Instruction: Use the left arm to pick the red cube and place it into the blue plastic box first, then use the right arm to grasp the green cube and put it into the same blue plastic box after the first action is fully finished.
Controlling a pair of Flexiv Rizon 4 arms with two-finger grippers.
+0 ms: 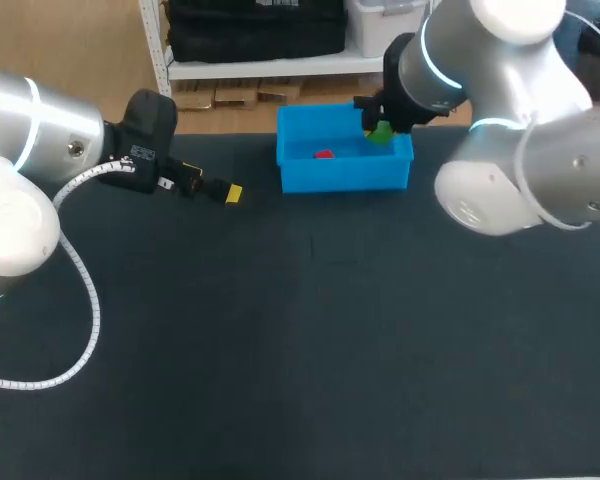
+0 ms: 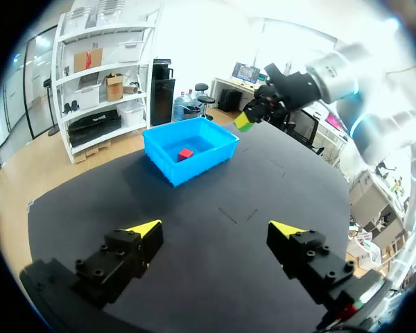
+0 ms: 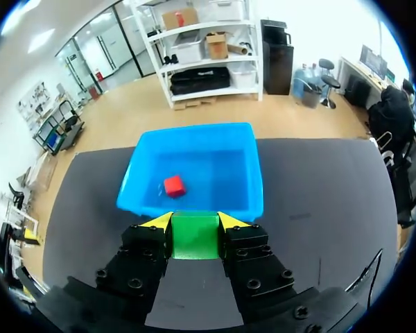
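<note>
left arm [image 1: 25,150], right arm [image 1: 525,110] were silver-white, cyan-ringed | coiled cable [image 1: 96,310] white | left gripper [image 2: 215,230], right gripper [image 3: 194,222] black, screwed, yellow-tipped

- blue plastic box [image 1: 345,178]: one bright, even blue on walls, rim and floor, no pattern.
- red cube [image 3: 174,185]: plain solid red against the box's blue floor.
- green cube [image 3: 195,237]: plain vivid green; more yellow-green in the left wrist view.
- table [image 1: 310,340]: flat dark surface, near black with a blue tinge, unpatterned except a few faint thin lines near the middle.
- left end effector [image 2: 215,227]: black fingers, bright yellow tips.
- right end effector [image 3: 195,220]: the same black with yellow tips.
- left arm [image 1: 20,130] and right arm [image 1: 525,160]: glossy silver-white shells, black wrists, thin pale-blue rings at the joints.
- cable [image 1: 83,300]: white, ribbed in a spiral.
</note>
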